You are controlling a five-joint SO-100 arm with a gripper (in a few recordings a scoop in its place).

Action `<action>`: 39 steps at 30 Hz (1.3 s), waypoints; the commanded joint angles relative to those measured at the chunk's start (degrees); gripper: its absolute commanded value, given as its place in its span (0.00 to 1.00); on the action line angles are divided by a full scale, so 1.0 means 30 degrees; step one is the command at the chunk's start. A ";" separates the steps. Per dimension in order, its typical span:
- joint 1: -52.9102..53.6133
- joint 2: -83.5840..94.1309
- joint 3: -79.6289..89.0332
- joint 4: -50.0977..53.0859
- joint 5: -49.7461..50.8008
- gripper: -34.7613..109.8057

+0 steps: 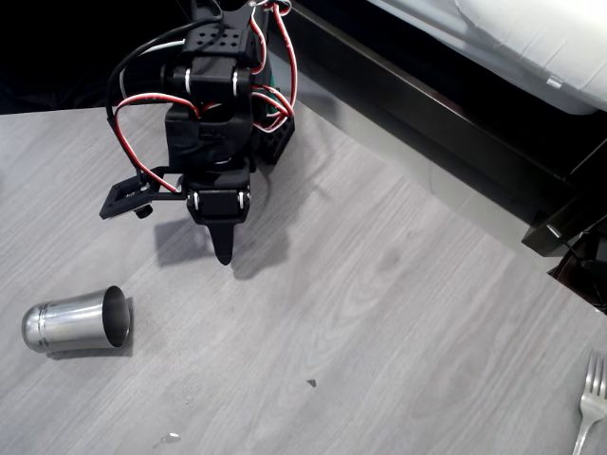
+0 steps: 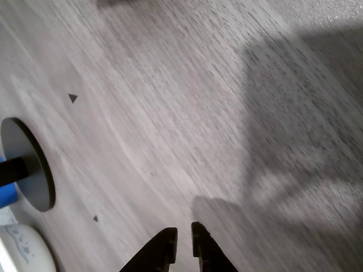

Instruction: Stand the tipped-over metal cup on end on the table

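Metal cup (image 1: 76, 321) lies tipped on the worktop (image 1: 379, 313), near left; tool (image 1: 223, 254) hangs apart, jaws nearly closed, empty.

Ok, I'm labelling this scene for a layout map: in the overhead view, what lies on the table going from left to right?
The metal cup lying on its side, its open mouth facing right → the gripper with its fingers close together, pointing down at the table → a small dark speck → the fork at the right edge.
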 commanded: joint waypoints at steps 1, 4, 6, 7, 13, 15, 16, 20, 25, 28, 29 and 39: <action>-0.0117 0.0527 -0.0059 0.0088 0.0000 0.24; -0.0117 0.0527 -0.0059 0.0088 0.0000 0.24; -0.0117 0.0527 -0.0059 0.0088 0.0000 0.24; -0.0117 0.0527 -0.0059 0.0088 0.0000 0.24; -0.0117 0.0527 -0.0059 0.0088 0.0000 0.24; -0.0117 0.0527 -0.0059 0.0088 0.0000 0.24; -0.0117 0.0527 -0.0059 0.0088 0.0000 0.24; -0.0117 0.0527 -0.0059 0.0088 0.0000 0.24; -0.0117 0.0527 -0.0059 0.0088 0.0000 0.24; -0.0117 0.0527 -0.0059 0.0088 0.0000 0.24; -0.0117 0.0527 -0.0059 0.0088 0.0000 0.24; -0.0820 0.0527 -0.0059 0.0117 -0.0146 0.24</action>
